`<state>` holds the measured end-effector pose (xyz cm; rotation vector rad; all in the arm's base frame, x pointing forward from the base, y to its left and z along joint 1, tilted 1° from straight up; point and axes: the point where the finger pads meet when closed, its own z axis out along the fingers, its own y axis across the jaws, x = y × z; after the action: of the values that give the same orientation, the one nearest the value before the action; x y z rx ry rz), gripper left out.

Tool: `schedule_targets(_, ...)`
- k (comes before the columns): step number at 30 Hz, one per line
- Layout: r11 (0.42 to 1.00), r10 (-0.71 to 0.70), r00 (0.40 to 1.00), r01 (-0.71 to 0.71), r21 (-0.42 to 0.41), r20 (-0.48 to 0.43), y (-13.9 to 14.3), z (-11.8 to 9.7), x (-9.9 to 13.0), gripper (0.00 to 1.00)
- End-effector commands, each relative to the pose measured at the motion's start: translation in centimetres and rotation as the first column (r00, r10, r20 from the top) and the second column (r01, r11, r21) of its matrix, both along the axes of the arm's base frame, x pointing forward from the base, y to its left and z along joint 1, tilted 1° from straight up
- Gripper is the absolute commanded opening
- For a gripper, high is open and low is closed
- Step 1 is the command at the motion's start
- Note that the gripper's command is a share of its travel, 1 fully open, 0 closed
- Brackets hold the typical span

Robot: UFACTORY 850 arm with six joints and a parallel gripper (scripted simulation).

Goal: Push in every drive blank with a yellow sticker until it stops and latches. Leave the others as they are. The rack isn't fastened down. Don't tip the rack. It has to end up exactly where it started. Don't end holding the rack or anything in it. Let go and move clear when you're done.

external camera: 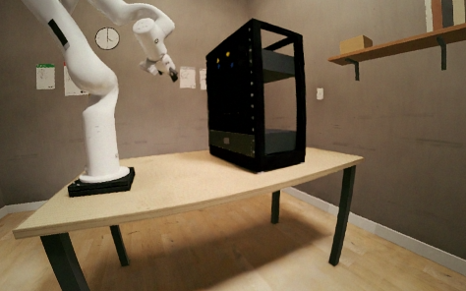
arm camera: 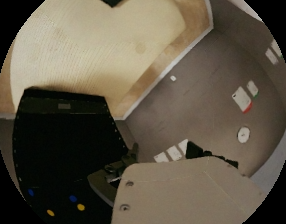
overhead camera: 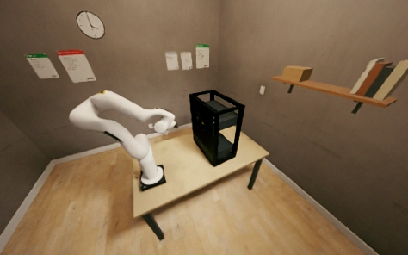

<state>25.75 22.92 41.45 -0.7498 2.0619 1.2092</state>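
Note:
The black open-frame rack (external camera: 255, 93) stands upright on the right half of the wooden table; it also shows in the top view (overhead camera: 216, 127) and in the wrist view (arm camera: 61, 163). Its front face is dark, with small yellow stickers (arm camera: 81, 207) and blue stickers (arm camera: 30, 192) near the top row (external camera: 228, 53). A grey blank (external camera: 232, 143) sits at the bottom of the front. My gripper (external camera: 162, 70) is open and empty, in the air to the left of the rack's upper front, a clear gap away from it. How far each blank sticks out I cannot tell.
My arm's base (external camera: 102, 182) is bolted on the table's left side. The rack stands near the table's far right edge (overhead camera: 253, 148). A wall shelf (overhead camera: 335, 88) with a box and books hangs to the right, away from the table.

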Motion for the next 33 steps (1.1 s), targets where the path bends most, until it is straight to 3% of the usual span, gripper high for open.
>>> schedule_targets(1, 0.990, -0.122, 0.992, 0.125, 0.064, -0.044, -0.6, 0.7, 1.5, 1.00)
schedule_targets(4, 0.990, -0.122, 0.992, 0.125, 0.064, -0.044, -0.6, 0.7, 1.5, 1.00)
schedule_targets(10, 0.952, -0.258, 0.960, 0.272, 0.141, -0.113, -1.9, 1.4, 3.2, 1.00)
schedule_targets(18, 0.858, -0.411, 0.885, 0.457, 0.235, -0.219, -4.2, 2.2, 5.3, 1.00)
schedule_targets(21, 0.858, -0.411, 0.885, 0.457, 0.235, -0.219, -4.2, 2.2, 5.3, 1.00)
schedule_targets(33, 0.633, -0.566, 0.719, 0.693, 0.346, -0.403, -8.9, 2.9, 7.9, 1.00)
